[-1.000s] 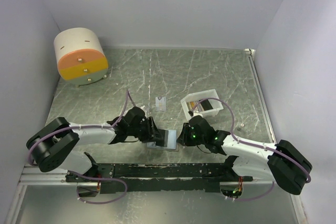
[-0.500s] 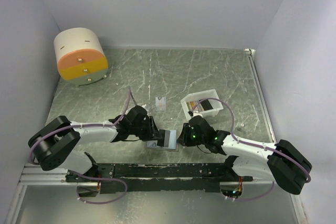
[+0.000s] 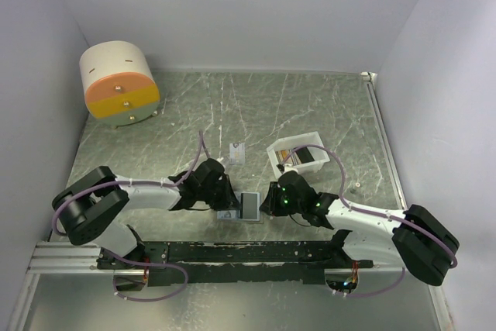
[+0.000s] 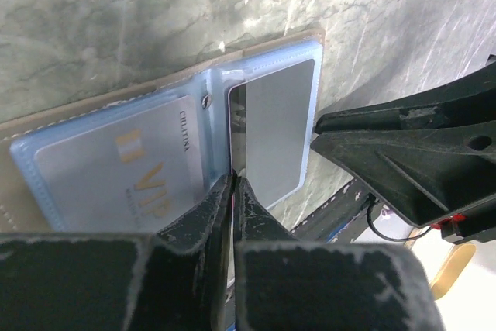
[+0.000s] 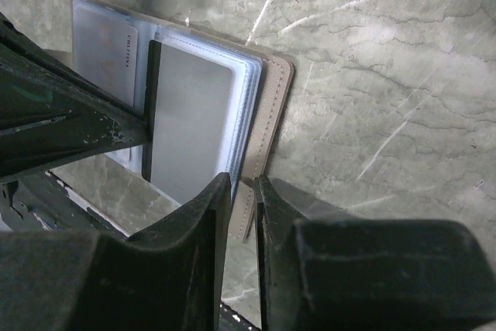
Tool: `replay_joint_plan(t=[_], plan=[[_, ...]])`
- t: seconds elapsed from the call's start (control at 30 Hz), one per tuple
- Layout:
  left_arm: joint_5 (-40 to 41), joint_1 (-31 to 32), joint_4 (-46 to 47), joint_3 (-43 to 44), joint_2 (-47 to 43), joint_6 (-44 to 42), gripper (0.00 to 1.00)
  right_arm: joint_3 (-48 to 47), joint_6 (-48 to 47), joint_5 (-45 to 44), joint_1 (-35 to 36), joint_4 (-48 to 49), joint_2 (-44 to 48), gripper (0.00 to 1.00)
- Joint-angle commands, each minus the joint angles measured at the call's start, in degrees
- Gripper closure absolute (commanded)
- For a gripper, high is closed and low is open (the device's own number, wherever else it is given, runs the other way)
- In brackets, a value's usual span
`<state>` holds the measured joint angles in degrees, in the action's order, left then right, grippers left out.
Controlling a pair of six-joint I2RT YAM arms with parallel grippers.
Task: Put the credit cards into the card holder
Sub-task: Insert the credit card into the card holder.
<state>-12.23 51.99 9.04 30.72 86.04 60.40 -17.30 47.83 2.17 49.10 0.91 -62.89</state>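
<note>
The card holder [image 3: 251, 206] lies open on the table between my two arms, light blue inside [image 4: 194, 87] with a taupe border [image 5: 273, 106]. A pale card printed VIP [image 4: 124, 168] fills its left pocket and a plain grey card [image 4: 275, 133] its right pocket. My left gripper [image 4: 233, 178] is shut with its tips against the edge of the grey card. My right gripper [image 5: 243, 184] is shut on the holder's taupe right edge. In the top view the left gripper [image 3: 230, 205] and right gripper [image 3: 267, 201] flank the holder.
A white slotted tray [image 3: 294, 141] with more cards stands just behind the right gripper. One small pale card [image 3: 238, 152] lies loose on the table beyond the holder. A round cream-and-orange drum [image 3: 118, 83] sits far back left. The black rail [image 3: 248, 252] runs along the near edge.
The left gripper's jaws have closed from half open against the card's edge and the arm has shifted right, over the holder's fold. The right arm has stayed still.
</note>
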Motion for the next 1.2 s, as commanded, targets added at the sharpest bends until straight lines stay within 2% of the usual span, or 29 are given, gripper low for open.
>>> replay_joint_plan(t=[0.0, 0.23, 0.37, 0.6, 0.73, 0.9, 1.17], plan=[[0.0, 1.2, 2.7, 2.8, 1.9, -0.8, 0.89, 0.7, 0.2, 0.2, 0.4, 2.2, -0.5, 0.81], [-0.3, 1.9, 4.5, 2.8, 1.2, -1.5, 0.90, 0.6, 0.2, 0.1, 0.5, 2.4, -0.6, 0.81], [1.9, 1.9, 0.4, 3.5, -1.0, -2.0, 0.82, -0.5, 0.0, -0.9, 0.5, -0.3, 0.8, 0.79], [7.6, 1.8, -8.3, 4.4, -6.4, -3.0, 0.63, -1.3, 1.5, -2.2, 0.5, -3.0, 4.8, 0.64], [11.2, 1.4, -14.3, 5.5, -8.7, -4.1, 0.59, -1.1, 2.4, -2.0, 0.5, -2.8, 6.0, 0.55], [11.4, -1.3, -17.8, 4.4, -11.6, -4.6, 0.63, -0.5, 3.9, -1.0, 0.5, -0.8, 5.7, 0.47], [19.1, -4.5, -30.3, 4.5, -17.8, -6.9, 0.46, 2.2, 7.7, -0.4, 0.6, 3.4, 4.9, 0.26]])
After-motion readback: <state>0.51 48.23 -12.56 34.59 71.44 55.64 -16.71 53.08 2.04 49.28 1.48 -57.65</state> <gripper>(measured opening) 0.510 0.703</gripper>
